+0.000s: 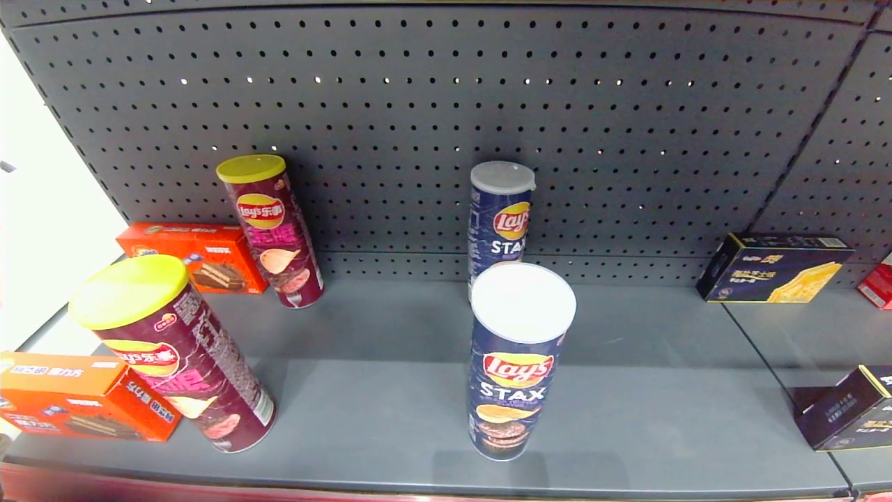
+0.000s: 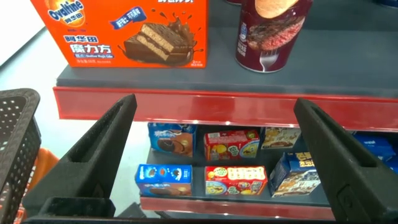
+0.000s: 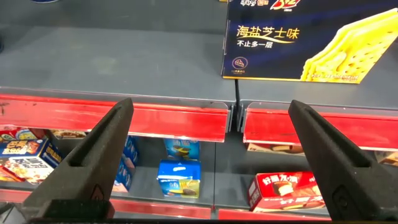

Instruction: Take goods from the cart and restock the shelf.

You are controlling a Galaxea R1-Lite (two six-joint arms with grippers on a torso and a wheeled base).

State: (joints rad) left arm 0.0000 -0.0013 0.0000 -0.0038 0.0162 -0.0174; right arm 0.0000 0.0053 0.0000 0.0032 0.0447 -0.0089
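Note:
On the grey shelf (image 1: pixel 627 390) stand two blue chip cans with white lids, one at the front middle (image 1: pixel 519 362) and one behind it (image 1: pixel 498 223). Two maroon chip cans with yellow lids stand to the left, one near the front (image 1: pixel 174 355), one farther back (image 1: pixel 272 230). My left gripper (image 2: pixel 214 106) is open and holds nothing, in front of the red shelf edge (image 2: pixel 217 106), below an orange wafer box (image 2: pixel 127 31) and a maroon can (image 2: pixel 270 34). My right gripper (image 3: pixel 210 106) is open and holds nothing, before the shelf edge near a dark blue cracker box (image 3: pixel 305 40).
Two orange boxes (image 1: pixel 195 254) (image 1: pixel 77 404) lie at the shelf's left, dark blue boxes (image 1: pixel 773 268) (image 1: pixel 847 411) and a red box (image 1: pixel 879 282) at its right. A black perforated basket (image 2: pixel 15 149) shows beside the left gripper. Lower shelves hold several small boxes (image 2: pixel 233 180) (image 3: pixel 180 177).

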